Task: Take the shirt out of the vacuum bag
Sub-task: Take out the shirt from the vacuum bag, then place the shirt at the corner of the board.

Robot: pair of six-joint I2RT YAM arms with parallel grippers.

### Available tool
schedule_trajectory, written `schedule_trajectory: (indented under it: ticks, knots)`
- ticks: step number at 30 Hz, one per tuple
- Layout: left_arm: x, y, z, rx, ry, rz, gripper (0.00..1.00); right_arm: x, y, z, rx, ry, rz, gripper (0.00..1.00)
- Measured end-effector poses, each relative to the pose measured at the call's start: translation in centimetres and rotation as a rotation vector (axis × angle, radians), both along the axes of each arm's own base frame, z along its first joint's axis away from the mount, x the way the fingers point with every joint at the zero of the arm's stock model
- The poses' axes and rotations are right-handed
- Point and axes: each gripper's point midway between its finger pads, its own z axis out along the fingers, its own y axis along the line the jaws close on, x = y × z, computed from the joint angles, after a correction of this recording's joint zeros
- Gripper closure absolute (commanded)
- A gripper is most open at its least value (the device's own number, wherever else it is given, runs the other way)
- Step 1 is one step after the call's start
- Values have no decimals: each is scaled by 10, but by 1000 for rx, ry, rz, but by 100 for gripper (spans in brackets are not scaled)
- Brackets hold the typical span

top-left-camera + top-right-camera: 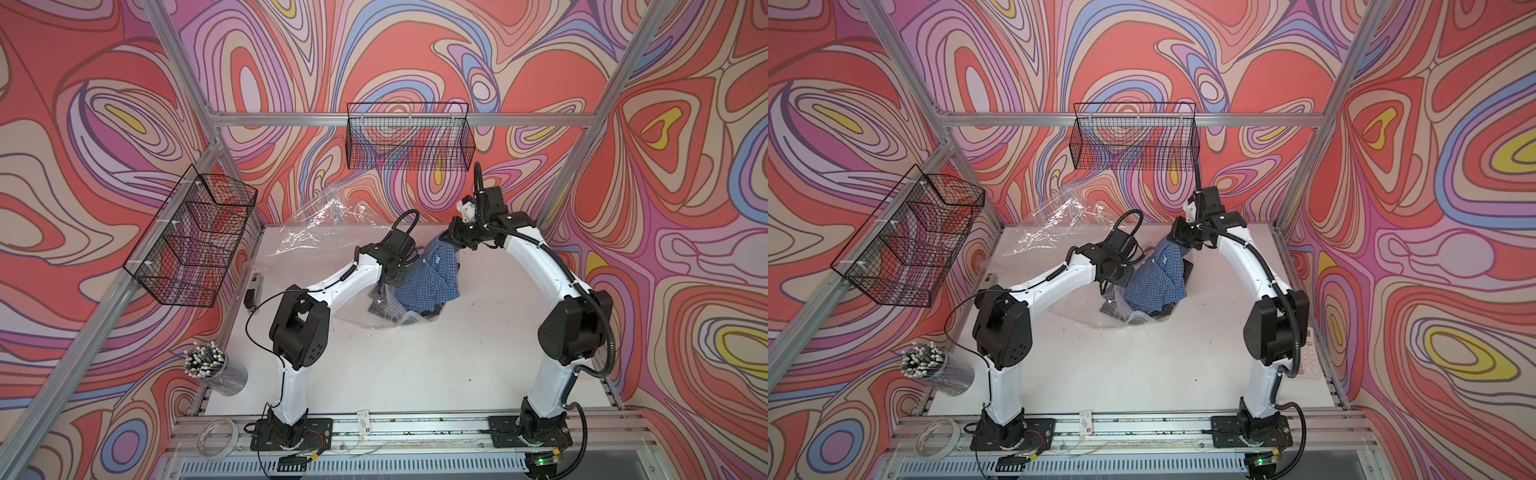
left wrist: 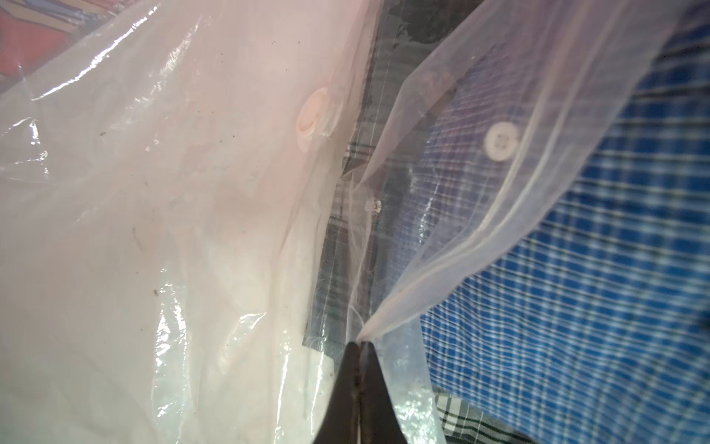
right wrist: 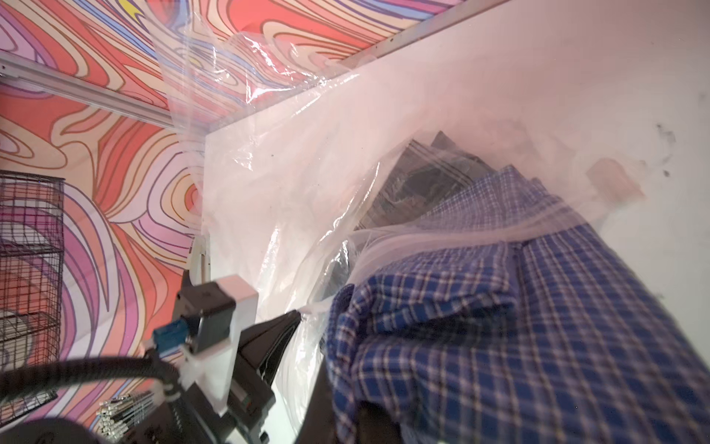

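Clamps left tool (image 2: 359, 348), closest to the lens, tight on a thin pinch of the vacuum bag (image 2: 173, 230) at its zip-seal rim (image 2: 461, 263), round white shirt button just beyond. Grips a bunched end of the blue checked shirt (image 1: 432, 274) in the closed right tool (image 1: 452, 240) and holds it raised above the middle of the white worktop (image 1: 395, 365), lower folds half out of the bag mouth, the rest under plastic. Risks, on this showing, losing that slim hold on slippery film and dragging the bag along with the shirt. Risks, too, snagging a button (image 2: 501, 142) on the rim, or hauling out the grey checked cloth (image 2: 338, 238) lying inside alongside.
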Motion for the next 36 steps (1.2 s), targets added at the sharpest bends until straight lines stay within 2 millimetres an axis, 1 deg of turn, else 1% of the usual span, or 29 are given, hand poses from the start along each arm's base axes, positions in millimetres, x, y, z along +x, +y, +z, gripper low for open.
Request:
schedule_trajectory:
  ticks: [1,3,4,5,7,10,11,18,24,28,32,34,36]
  knots:
    - [0,0,-1,1,2,0,100,-5,-7,-7,-14,18,-4,100]
    - [0,-1,-5,3,10,-1,100,-21,-28,-30,-48,84,-32,100]
    - [1,-1,-6,3,11,-1,100,-29,-42,-44,-63,121,-54,100]
    - [1,0,-6,0,13,0,100,-38,-61,-59,-82,166,-87,100]
    - [3,2,-7,-6,13,5,100,-53,-94,-79,-105,227,-151,100]
    - [7,7,-7,-17,14,19,100,-66,-134,-96,-135,275,-234,100]
    - [9,9,-7,-20,14,25,100,-68,-144,-99,-147,282,-253,100]
    - [21,25,-8,-27,4,64,100,-61,-173,-115,-189,251,-302,100]
    - [29,51,-19,-21,13,118,100,-47,-219,-128,-241,240,-380,100]
    - [34,75,-25,-10,27,166,100,-41,-244,-137,-280,242,-420,100]
    - [39,89,-25,1,21,199,100,-39,-257,-152,-302,266,-437,100]
    - [39,91,-25,4,20,203,100,-34,-259,-158,-307,270,-435,100]
    - [39,91,-24,4,21,202,100,-25,-262,-165,-307,273,-434,100]
